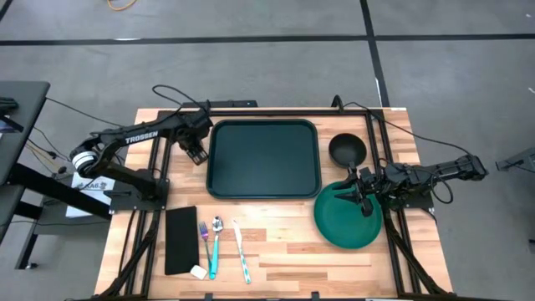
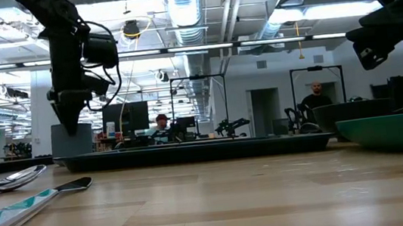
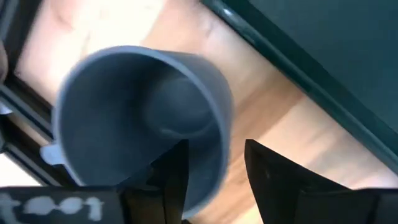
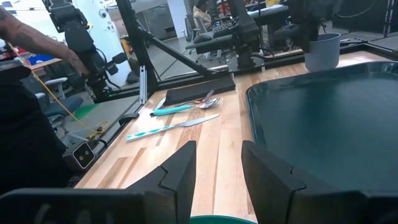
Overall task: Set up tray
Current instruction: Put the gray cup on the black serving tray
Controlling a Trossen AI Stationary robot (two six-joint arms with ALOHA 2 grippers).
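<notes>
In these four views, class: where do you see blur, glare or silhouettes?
Left wrist view: the grey cup is blurred. Low view: near tabletop and knife are soft, arms silhouetted against bright ceiling lights. High view: the tray is evenly lit, without glare.

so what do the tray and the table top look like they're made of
The tray looks like moulded plastic: dark green, one piece, rounded corners, raised rim, a dull sheen. The table top looks like wood: pale strips joined butcher-block style with visible grain, smooth and probably sealed.

I see the tray [image 2: 191,153] lying flat across the desk [image 2: 219,202], left gripper [image 2: 69,117] hanging beside its end, cutlery [image 2: 19,178] nearer me.
</notes>
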